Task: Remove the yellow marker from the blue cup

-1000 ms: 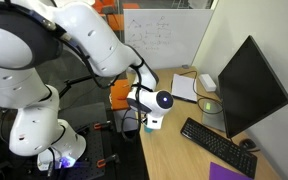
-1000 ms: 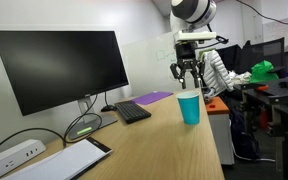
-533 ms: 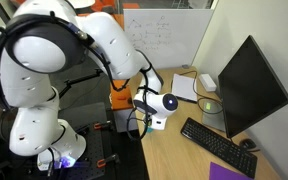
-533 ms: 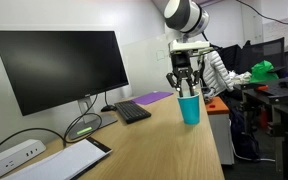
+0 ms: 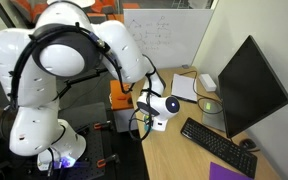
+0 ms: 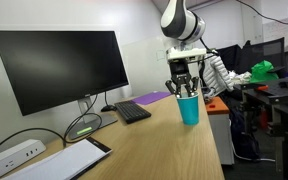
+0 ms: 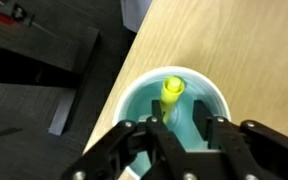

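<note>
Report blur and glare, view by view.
Wrist view: soft overall, the dark tool blurriest at the bottom edge; the yellow marker tip shows clearly inside the blue cup. In an exterior view, the monitor reads flat black, with no strong glare.

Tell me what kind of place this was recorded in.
Probably an office or lab workspace: a wooden desk holds a large monitor and a keyboard, and a whiteboard stands in the background.

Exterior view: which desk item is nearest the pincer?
The blue cup, at the desk's near edge, directly under the pincer and holding the yellow marker. The keyboard and purple pad lie apart, toward the monitor.
</note>
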You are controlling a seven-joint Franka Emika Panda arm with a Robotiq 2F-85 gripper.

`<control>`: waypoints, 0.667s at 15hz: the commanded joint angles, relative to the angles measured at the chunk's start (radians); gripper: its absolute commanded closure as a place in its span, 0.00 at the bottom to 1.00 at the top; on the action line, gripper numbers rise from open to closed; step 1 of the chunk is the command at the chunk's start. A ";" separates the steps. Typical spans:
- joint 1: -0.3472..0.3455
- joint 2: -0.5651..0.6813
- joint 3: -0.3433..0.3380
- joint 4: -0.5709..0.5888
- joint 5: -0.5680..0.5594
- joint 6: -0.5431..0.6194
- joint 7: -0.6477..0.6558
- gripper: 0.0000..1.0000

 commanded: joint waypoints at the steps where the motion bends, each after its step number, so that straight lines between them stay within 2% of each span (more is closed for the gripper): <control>1: 0.003 0.026 -0.005 0.021 0.013 -0.030 0.034 0.59; 2: 0.001 0.031 -0.003 0.021 0.017 -0.033 0.031 0.66; 3: 0.001 0.032 -0.003 0.023 0.017 -0.033 0.030 0.84; 4: 0.000 0.029 -0.002 0.024 0.021 -0.030 0.026 0.88; 5: 0.002 0.028 -0.003 0.023 0.018 -0.027 0.027 0.98; 6: 0.003 0.026 -0.004 0.022 0.016 -0.026 0.030 1.00; 8: 0.000 0.019 -0.004 0.020 0.017 -0.029 0.025 0.96; 10: -0.005 0.004 -0.002 0.015 0.023 -0.031 0.015 0.96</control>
